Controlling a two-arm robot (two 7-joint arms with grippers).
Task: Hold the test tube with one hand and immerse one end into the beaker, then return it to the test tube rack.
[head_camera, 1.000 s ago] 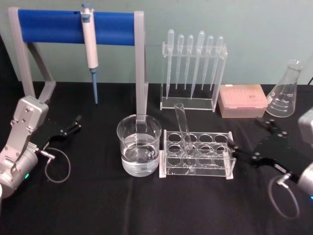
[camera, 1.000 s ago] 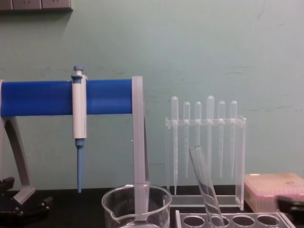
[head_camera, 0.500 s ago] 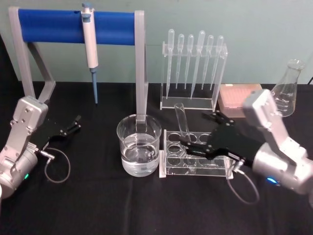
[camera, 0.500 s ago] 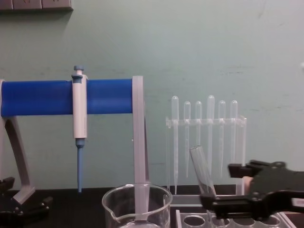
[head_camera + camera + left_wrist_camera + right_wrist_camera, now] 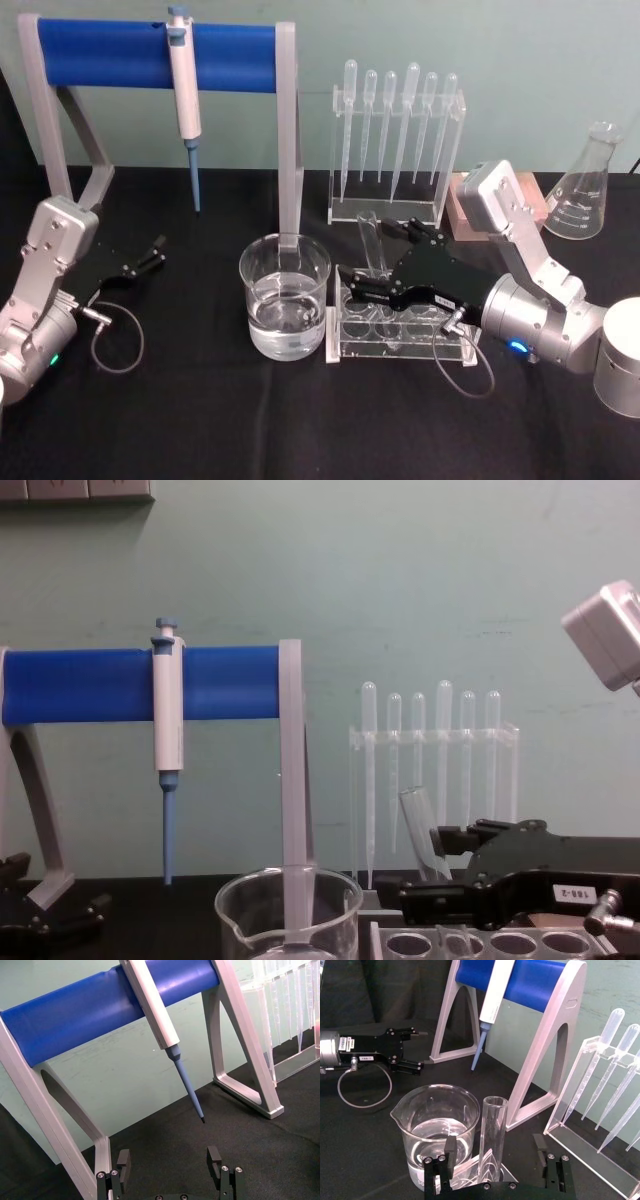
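The test tube (image 5: 369, 243) leans in the clear rack (image 5: 455, 345), just right of the beaker (image 5: 284, 297), which holds water. My right gripper (image 5: 375, 262) is open and straddles the tube's upper half, one finger on each side with a gap to the glass. In the right wrist view the test tube (image 5: 492, 1135) stands between the fingers (image 5: 450, 1152) of the right gripper (image 5: 495, 1152), with the beaker (image 5: 435, 1130) just beyond. The chest view shows the test tube (image 5: 420, 830), the right gripper (image 5: 437, 865) and the beaker (image 5: 288, 910). My left gripper (image 5: 150, 255) rests open at the far left; the left gripper (image 5: 169, 1160) holds nothing.
A blue-barred stand (image 5: 150, 55) holds a pipettor (image 5: 183, 90) behind the beaker. A pipette rack (image 5: 395, 140) stands behind the tube rack, beside a pink tip box (image 5: 530, 200) and a conical flask (image 5: 585, 185) at the back right.
My right arm has swung in from the right edge, and its open fingers now sit on either side of the test tube. The tube and left arm have not moved.
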